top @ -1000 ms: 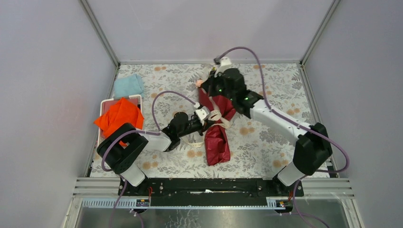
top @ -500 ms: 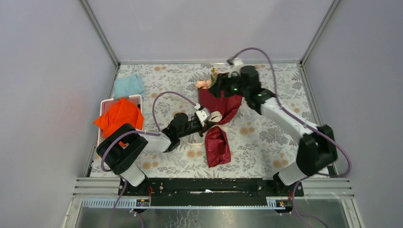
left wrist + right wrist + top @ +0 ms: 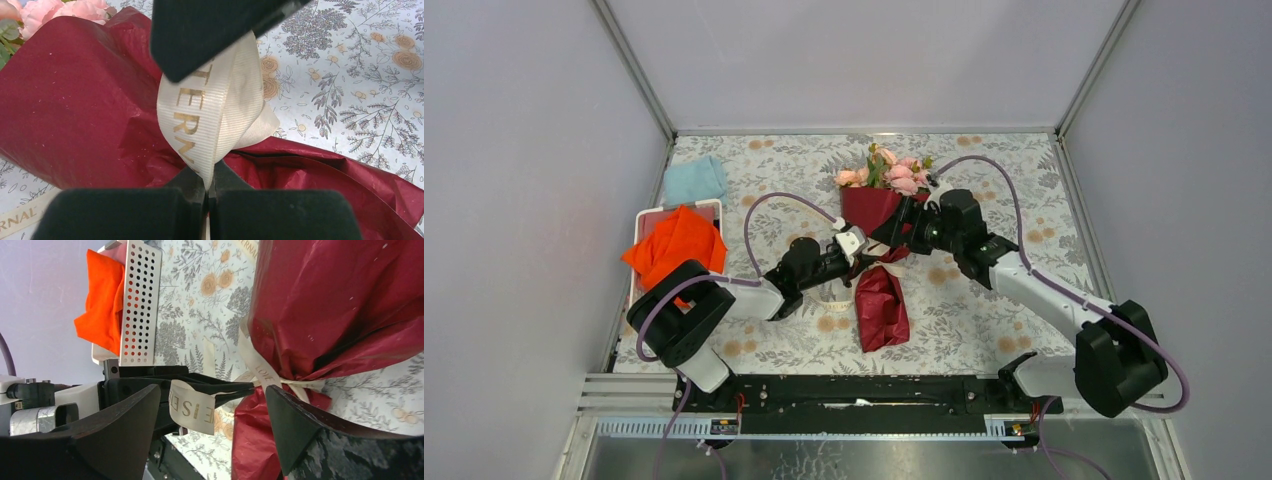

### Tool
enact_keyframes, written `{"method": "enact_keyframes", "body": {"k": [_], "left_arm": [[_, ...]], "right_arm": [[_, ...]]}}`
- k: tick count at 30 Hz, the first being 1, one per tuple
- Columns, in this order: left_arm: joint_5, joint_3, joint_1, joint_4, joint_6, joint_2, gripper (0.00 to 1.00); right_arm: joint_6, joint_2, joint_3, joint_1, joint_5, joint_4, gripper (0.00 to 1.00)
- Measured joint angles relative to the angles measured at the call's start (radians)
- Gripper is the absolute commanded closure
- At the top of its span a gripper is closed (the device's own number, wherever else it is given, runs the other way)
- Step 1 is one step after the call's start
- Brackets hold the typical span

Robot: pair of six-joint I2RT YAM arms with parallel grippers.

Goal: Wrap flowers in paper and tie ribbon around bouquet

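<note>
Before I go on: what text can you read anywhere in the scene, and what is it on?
"TERN", gold, cut off: ribbon loop pinched in the left gripper.
"RNAL", cut off: ribbon lying on the table, lower left of the left wrist view.
"LOVE": ribbon where it cinches the bouquet, right wrist view.
"ISE", cut off: ribbon end beside the left gripper, right wrist view.
Nothing else carries readable text.
</note>
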Motion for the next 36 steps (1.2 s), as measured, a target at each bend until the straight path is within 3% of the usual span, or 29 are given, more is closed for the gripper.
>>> {"method": "enact_keyframes", "body": {"k": [5, 7, 9, 11, 12, 13, 15, 16, 20, 23, 26, 29, 32, 36], "left_arm": [[0.000, 0.001, 0.000, 0.000, 0.000, 0.004, 1.00], [0.000, 0.003, 0.000, -0.002, 0.000, 0.007, 1.00], [-0.001, 0.008, 0.000, -0.003, 0.000, 0.013, 1.00], [-0.005, 0.017, 0.000, -0.008, -0.001, 0.019, 1.00], [-0.008, 0.023, 0.000, -0.008, -0.002, 0.023, 1.00], [-0.009, 0.027, 0.000, -0.009, -0.004, 0.025, 0.93], [-0.011, 0.032, 0.000, -0.013, -0.004, 0.025, 0.55], [-0.011, 0.035, 0.000, -0.017, -0.003, 0.025, 0.43], [-0.009, 0.041, 0.000, -0.101, -0.019, -0.012, 0.25], [0.032, 0.067, 0.007, -0.257, 0.010, -0.092, 0.20], [0.157, 0.157, 0.059, -0.471, 0.093, -0.164, 0.22], [0.340, 0.356, 0.187, -0.811, 0.335, -0.152, 0.28], [0.413, 0.492, 0.278, -1.069, 0.629, -0.094, 0.29], [0.422, 0.494, 0.286, -1.152, 0.763, 0.032, 0.32]], "right_arm": [[0.077, 0.035, -0.008, 0.019, -0.040, 0.040, 0.33], [0.097, 0.051, -0.009, 0.019, -0.064, 0.062, 0.53], [0.111, 0.068, -0.010, 0.020, -0.091, 0.079, 0.82], [0.126, 0.076, -0.016, 0.021, -0.109, 0.087, 1.00], [0.136, 0.076, -0.022, 0.021, -0.111, 0.088, 1.00], [0.137, 0.076, -0.026, 0.021, -0.110, 0.088, 1.00], [0.131, 0.075, -0.031, 0.020, -0.101, 0.086, 1.00], [0.124, 0.073, -0.032, 0.018, -0.096, 0.085, 1.00], [0.072, 0.070, -0.032, -0.002, -0.069, 0.074, 1.00], [0.033, 0.071, -0.031, -0.012, -0.054, 0.064, 1.00], [-0.001, 0.072, -0.029, -0.014, -0.050, 0.054, 1.00], [-0.024, 0.072, -0.027, -0.014, -0.050, 0.053, 1.00], [-0.035, 0.072, -0.027, -0.014, -0.050, 0.057, 1.00], [-0.042, 0.072, -0.027, -0.014, -0.050, 0.058, 1.00]]}}
